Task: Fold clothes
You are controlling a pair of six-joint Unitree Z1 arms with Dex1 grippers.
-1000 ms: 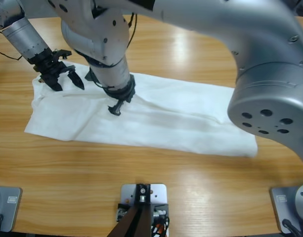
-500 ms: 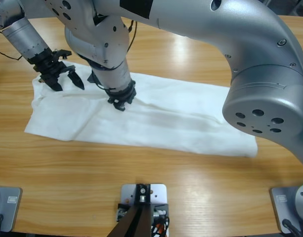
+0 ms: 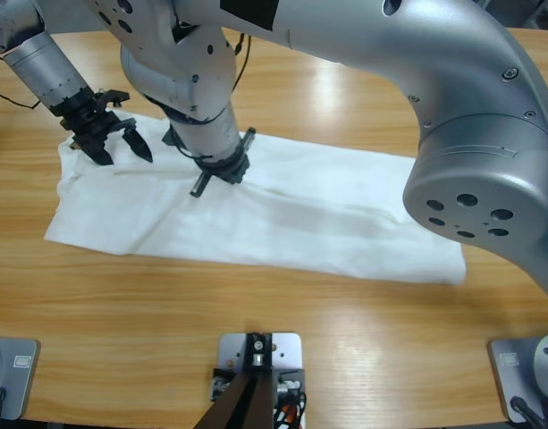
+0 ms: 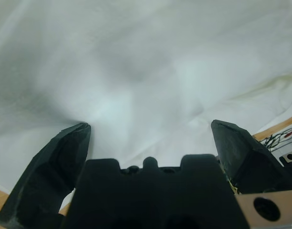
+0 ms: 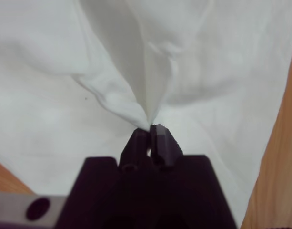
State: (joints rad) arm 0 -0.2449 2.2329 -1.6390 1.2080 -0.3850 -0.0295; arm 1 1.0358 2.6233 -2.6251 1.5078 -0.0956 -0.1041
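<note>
Two grippers on T-shirt [image 3: 282, 210], long axis left-right: right gripper [image 5: 150, 130] pinching a fold mid-cloth; left gripper [image 4: 150, 138] spread wide, empty, over the end.

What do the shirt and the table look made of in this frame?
White T-shirt: soft matte fabric, likely cotton; it creases and tents into a peak where the right tool pinches it. Table: wood or wood-look laminate, with visible grain and glossy glare patches.
</note>
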